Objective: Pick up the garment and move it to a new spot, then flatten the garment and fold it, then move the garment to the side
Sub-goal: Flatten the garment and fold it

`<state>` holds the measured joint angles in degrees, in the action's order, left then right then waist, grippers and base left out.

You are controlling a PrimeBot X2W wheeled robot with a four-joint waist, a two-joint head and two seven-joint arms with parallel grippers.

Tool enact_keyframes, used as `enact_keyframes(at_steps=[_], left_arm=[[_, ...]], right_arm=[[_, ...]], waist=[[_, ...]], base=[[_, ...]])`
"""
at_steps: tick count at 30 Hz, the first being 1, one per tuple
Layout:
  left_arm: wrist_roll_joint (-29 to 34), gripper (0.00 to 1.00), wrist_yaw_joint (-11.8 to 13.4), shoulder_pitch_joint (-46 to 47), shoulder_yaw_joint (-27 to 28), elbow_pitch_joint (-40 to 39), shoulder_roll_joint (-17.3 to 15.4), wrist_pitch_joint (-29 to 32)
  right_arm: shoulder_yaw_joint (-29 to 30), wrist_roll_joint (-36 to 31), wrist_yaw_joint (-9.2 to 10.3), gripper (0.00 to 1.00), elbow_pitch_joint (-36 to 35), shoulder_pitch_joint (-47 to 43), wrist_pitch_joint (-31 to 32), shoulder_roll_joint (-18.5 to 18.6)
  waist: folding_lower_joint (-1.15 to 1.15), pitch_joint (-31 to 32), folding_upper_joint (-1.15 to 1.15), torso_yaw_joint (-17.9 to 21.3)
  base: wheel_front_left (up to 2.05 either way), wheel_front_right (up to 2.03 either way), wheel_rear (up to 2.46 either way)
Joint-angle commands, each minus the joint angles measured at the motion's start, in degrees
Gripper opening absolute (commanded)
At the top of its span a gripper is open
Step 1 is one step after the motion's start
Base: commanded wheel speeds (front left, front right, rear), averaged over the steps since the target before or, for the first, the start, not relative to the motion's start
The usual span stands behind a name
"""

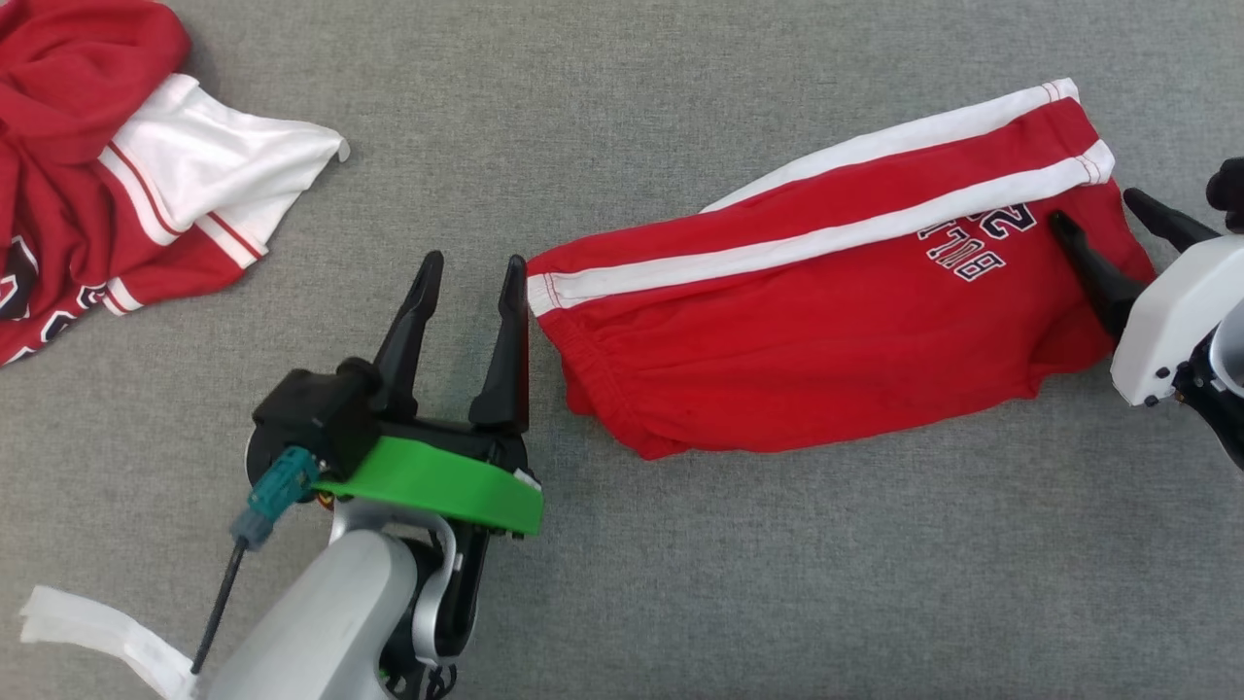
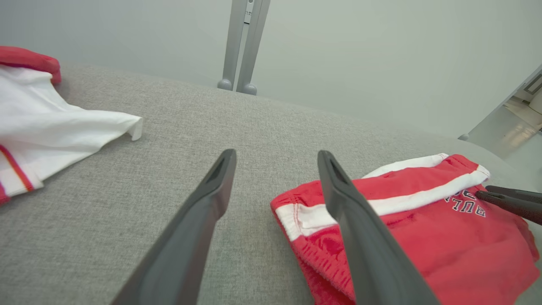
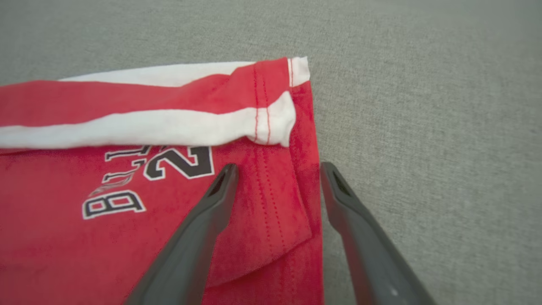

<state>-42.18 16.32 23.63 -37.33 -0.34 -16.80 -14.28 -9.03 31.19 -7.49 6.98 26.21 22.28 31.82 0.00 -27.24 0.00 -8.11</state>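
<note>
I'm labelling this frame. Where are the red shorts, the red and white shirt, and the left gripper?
red shorts (image 1: 807,360), head view, plain red cloth near the middle.
red and white shirt (image 1: 209,160), head view, its white part.
left gripper (image 1: 473,264), head view, midway between its open fingertips.

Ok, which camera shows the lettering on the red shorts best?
Right wrist view: the lettering is large and readable. Head view shows it small and upside down; left wrist view shows it tiny.
</note>
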Motion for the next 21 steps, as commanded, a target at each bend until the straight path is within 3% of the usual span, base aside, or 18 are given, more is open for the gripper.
enact_keyframes(at_steps=[1,8,14,19,20,21], left_arm=[[1.7,1.00,0.3,-1.6,-0.2,-0.4,0.0,-0.5],[6.4,1.00,-1.3,-4.5,2.0,-1.3,3.5,-0.9],[9.7,1.00,-5.6,-7.2,5.3,0.6,7.5,-0.9],[12.2,1.00,-8.7,-8.8,7.7,2.3,9.7,-0.9],[12.8,1.00,-9.2,-9.3,8.3,2.8,10.0,-0.9],[13.0,1.00,-9.5,-9.7,8.7,3.1,10.2,-0.9]], right_arm=[[-0.3,-1.4,0.00,1.00,-0.3,-0.7,1.4,0.2],[0.0,-6.2,0.00,1.00,0.0,0.0,5.7,1.2],[1.5,-9.5,0.06,1.00,4.7,1.2,8.6,0.9],[1.2,-8.5,0.06,1.00,7.7,-2.1,12.0,0.6],[0.6,-6.9,-0.02,0.42,7.6,-3.0,12.3,0.1],[0.3,-5.7,-0.04,0.00,7.3,-3.5,12.5,-0.5]], waist=[[0.00,-0.5,0.00,-0.7],[0.00,-2.0,0.00,-3.4],[0.00,-2.1,0.00,-5.4],[0.00,-0.8,0.00,-5.8],[0.00,-0.3,0.00,-5.7],[0.00,0.0,0.00,-5.5]], base=[[0.00,0.00,0.00],[0.00,0.00,0.00],[0.00,0.00,0.00],[0.00,0.00,0.00],[0.00,0.00,0.00],[0.00,0.00,0.00]])
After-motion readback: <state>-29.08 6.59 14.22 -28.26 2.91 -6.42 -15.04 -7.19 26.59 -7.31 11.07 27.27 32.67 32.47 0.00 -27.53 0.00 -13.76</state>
